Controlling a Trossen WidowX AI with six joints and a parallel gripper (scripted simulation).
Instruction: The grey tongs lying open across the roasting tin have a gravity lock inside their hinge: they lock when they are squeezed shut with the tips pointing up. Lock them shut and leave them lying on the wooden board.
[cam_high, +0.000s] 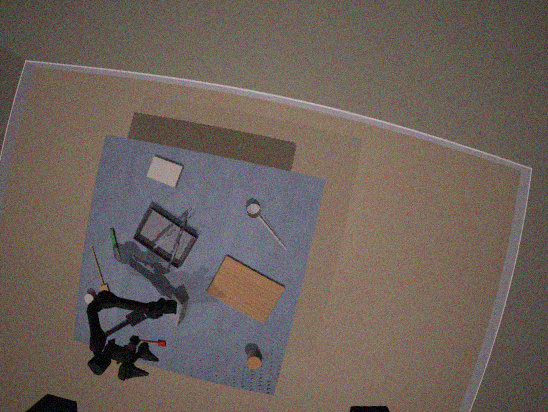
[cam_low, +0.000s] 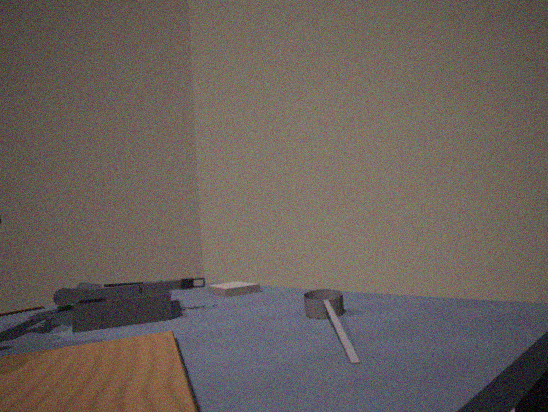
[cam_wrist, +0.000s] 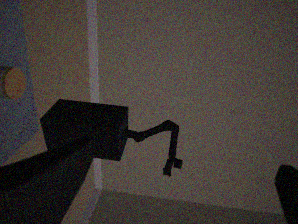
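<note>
The grey tongs (cam_high: 179, 238) (cam_low: 192, 283) lie open across the roasting tin (cam_high: 142, 221) (cam_low: 122, 312); in the top view their arms meet near the tin's far right corner and spread toward its near side. The wooden board (cam_high: 245, 290) (cam_low: 100, 372) lies flat to the right of the tin, with nothing on it. My gripper (cam_high: 153, 366) (cam_wrist: 187, 158) is open and empty at the lower left in the top view, over the near edge of the blue mat, well away from the tongs and the board. In the exterior view the gripper is not in view.
A pan with a long handle (cam_high: 253, 208) (cam_low: 324, 306) stands behind the board. A pale block (cam_high: 165, 171) (cam_low: 235, 288) lies beyond the tin. A tan cylinder (cam_high: 254, 362) (cam_wrist: 15, 83) stands near the front. A red-tipped tool (cam_high: 161, 343) lies near my arm, a green-handled one (cam_high: 113, 237) left of the tin.
</note>
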